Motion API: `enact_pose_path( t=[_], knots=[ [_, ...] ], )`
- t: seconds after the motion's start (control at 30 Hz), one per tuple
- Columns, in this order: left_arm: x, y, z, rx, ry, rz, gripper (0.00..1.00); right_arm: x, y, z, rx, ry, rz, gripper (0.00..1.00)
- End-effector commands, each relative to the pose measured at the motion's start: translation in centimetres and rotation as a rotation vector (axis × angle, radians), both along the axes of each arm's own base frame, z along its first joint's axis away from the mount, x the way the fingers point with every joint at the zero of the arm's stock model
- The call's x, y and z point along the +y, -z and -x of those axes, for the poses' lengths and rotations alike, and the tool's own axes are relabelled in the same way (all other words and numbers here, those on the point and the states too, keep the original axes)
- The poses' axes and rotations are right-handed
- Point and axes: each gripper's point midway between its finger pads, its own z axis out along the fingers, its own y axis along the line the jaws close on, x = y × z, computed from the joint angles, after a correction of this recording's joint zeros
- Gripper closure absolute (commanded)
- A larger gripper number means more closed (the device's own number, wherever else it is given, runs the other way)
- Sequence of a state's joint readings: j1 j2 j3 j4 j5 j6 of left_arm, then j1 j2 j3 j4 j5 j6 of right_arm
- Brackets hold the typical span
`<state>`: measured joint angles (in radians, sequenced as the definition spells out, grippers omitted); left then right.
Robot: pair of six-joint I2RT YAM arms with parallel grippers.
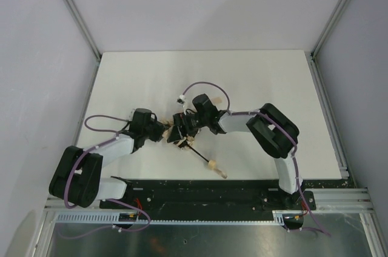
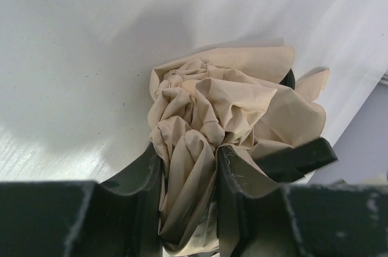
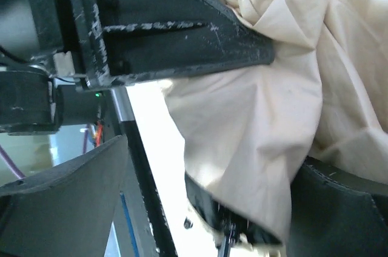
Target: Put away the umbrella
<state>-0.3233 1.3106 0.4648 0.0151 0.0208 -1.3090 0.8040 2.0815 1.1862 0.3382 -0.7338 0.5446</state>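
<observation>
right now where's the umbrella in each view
top external: umbrella at the centre of the white table, handle toward the near edge
left wrist: centre, umbrella pinched between the left fingers
right wrist: umbrella fills the right half
shared landmark: the white table

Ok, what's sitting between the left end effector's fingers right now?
The umbrella, its beige canopy bunched up, fills the gap in the left end effector. The left wrist view shows it.

The top view looked down from high at six o'clock over the whole bench (image 1: 254, 81). Both wrist views sat tight against the umbrella (image 2: 212, 105) cloth, which all three shared.
</observation>
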Motion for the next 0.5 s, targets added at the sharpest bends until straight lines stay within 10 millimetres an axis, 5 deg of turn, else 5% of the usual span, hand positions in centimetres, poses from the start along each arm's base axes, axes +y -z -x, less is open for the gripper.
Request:
enact_pose_path(
  t=[0.0, 0.2, 0.47],
  knots=[
    [2.8, 4.6, 5.0, 0.207, 0.049, -0.188, 1.0, -3.1, -1.7, -1.3, -0.146, 0.079, 0.169, 0.02],
    [2.7, 4.6, 5.3, 0.247, 0.049, -0.186, 1.0, -4.5, -6.3, -2.5, -0.601, 0.139, 0.321, 0.01],
    [2.6, 4.8, 5.9, 0.327, 0.047, -0.186, 1.0, -1.6, -5.9, -1.4, -1.035, 0.141, 0.49, 0.01]
  ],
)
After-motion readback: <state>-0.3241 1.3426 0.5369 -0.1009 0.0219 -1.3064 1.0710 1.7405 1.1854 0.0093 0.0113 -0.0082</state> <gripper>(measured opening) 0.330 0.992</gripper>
